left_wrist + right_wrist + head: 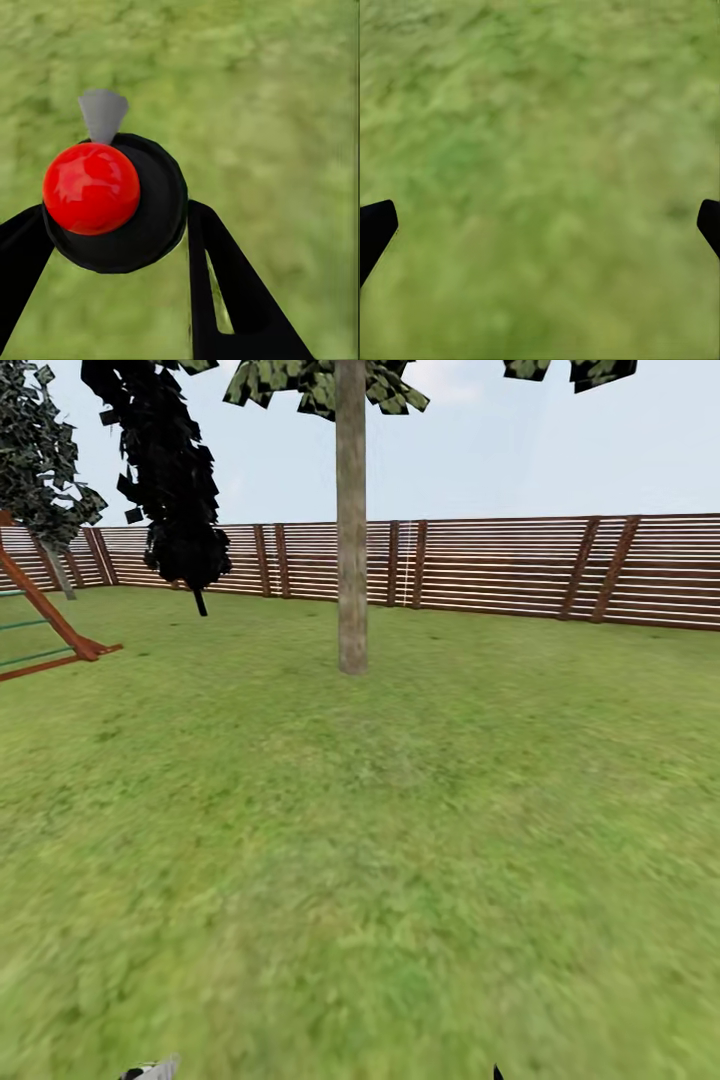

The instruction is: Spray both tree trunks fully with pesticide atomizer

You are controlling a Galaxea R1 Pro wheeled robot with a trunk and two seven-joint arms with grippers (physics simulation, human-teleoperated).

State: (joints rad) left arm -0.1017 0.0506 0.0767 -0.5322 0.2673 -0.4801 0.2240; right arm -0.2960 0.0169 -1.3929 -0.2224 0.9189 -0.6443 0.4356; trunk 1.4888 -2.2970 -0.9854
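In the head view, at about ten o'clock, the corner of a red-brown play frame (55, 630) with green rungs stands on the lawn (400, 840). Beside it, near eleven o'clock, a dark ragged bush-like tree (175, 490) hangs in front of the fence (500, 565). At twelve o'clock rises a tree trunk (351, 530) — tall, smooth, grey-beige, slightly wider at its foot, planted in the grass in front of the brown slatted fence, with ragged grey-green foliage (320, 382) at the top edge. The fence runs on toward two and three o'clock, closing off the garden under a pale sky.

In the left wrist view, the left gripper (112, 225) is clamped on the pesticide atomizer (120, 202) — a round black body seen end-on, with a glossy red ball on top and a small grey cone-shaped nozzle at its far edge. One black finger (225, 292) presses its one side, the other its opposite side, with blurry green grass behind.

In the right wrist view, the right gripper (544, 225) has its jaws wide apart, only the two black fingertips (375, 225) showing at opposite edges, with grass between them.
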